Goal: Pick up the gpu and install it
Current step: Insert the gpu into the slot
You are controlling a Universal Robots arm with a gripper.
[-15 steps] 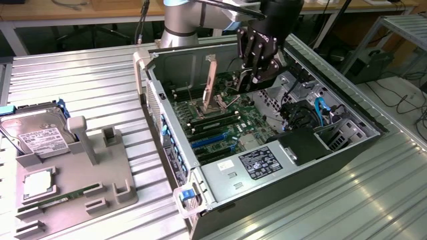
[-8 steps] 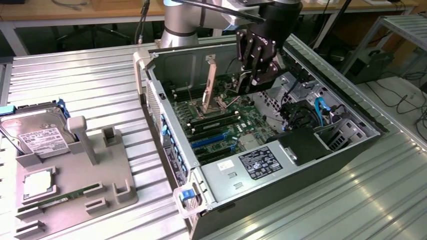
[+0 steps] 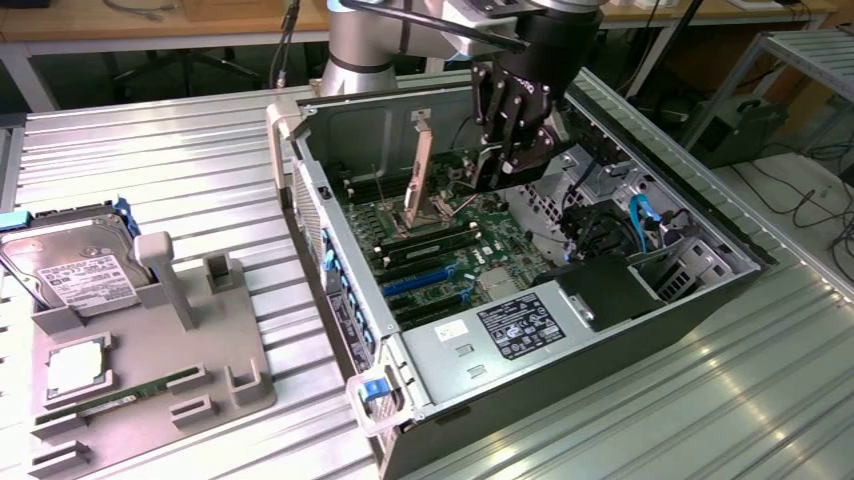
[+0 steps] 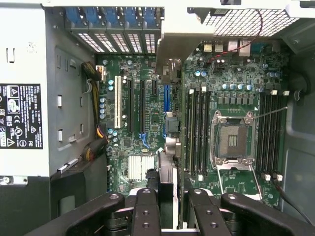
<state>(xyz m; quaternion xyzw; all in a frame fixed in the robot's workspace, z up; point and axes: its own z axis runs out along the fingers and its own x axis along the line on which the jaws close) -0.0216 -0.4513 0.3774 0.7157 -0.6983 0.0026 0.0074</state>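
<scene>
The power supply (image 4: 22,93) label (image 4: 20,116) reads "DELL" beside certification marks; its smaller print is illegible.

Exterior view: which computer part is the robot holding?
The gpu, the thin black card with the pale bracket, held in the gripper inside the case. The hard drive and memory stick lie outside on the grey tray.

Your grey Universal Robots arm (image 3: 363,45) reached down from above, wrist bent, its black two-fingered gripper (image 3: 501,165) pointed downward with fingers (image 4: 146,211) clamped on the thin black card (image 4: 166,184).
</scene>
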